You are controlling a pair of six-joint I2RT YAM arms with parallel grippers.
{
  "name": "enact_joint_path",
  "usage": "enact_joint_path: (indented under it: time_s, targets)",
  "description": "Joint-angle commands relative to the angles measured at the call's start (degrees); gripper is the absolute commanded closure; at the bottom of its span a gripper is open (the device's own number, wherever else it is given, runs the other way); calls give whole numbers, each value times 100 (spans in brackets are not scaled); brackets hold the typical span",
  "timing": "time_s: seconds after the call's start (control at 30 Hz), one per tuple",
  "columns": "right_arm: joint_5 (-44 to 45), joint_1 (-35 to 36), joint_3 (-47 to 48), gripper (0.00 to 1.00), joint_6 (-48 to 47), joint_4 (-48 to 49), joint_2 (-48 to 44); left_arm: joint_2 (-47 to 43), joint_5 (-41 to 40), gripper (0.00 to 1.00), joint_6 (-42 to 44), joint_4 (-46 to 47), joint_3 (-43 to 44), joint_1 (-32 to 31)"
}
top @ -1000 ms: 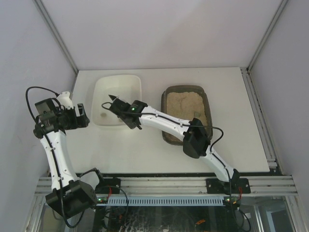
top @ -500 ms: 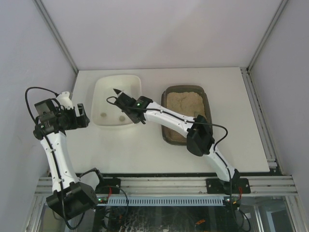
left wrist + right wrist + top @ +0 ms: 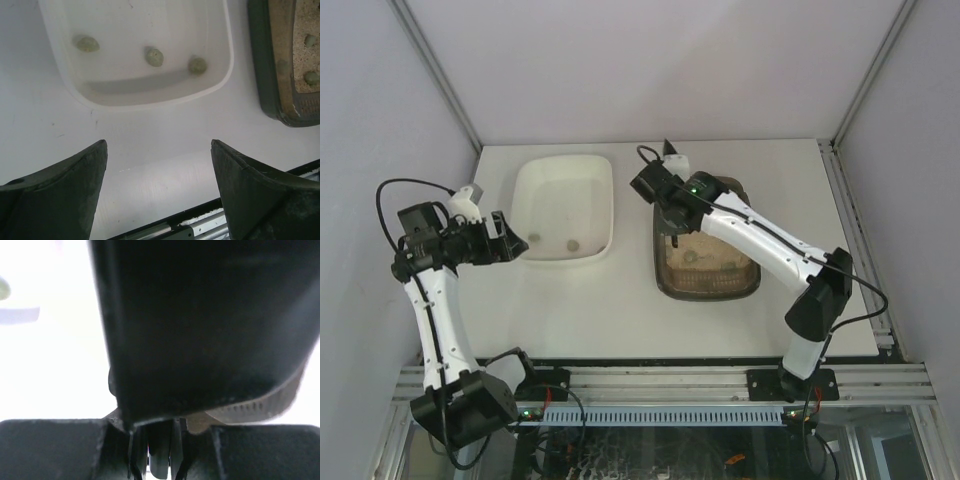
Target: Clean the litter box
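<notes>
- A white tub [image 3: 565, 195] is sitting on the white table [image 3: 620, 300].
- Three little green lumps [image 3: 154, 56] are lying inside the tub, apart from each other.

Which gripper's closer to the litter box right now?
Right. The right gripper, holding a dark scoop, hangs over the litter box's far left corner. The left gripper sits by the white tub, at its left side.
</notes>
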Motion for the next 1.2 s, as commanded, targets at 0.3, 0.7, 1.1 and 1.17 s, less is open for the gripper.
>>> enact_joint_path:
  time_s: [0.3, 0.7, 1.1, 1.17]
  targets:
    - [-1671, -760, -722, 100, 1884, -2913, 360, 348, 469, 14, -134, 247, 170, -568]
    - [-1735, -1587, -1245, 100, 2021, -2919, 453, 109, 696, 14, 108, 264, -141, -590]
    - [-1568, -2022, -847, 100, 1764, -2918, 1087, 157, 816, 14, 7, 346, -220, -587]
    - [-1524, -2085, -751, 100, 1732, -2917, 1153, 158, 885, 14, -29, 339, -185, -588]
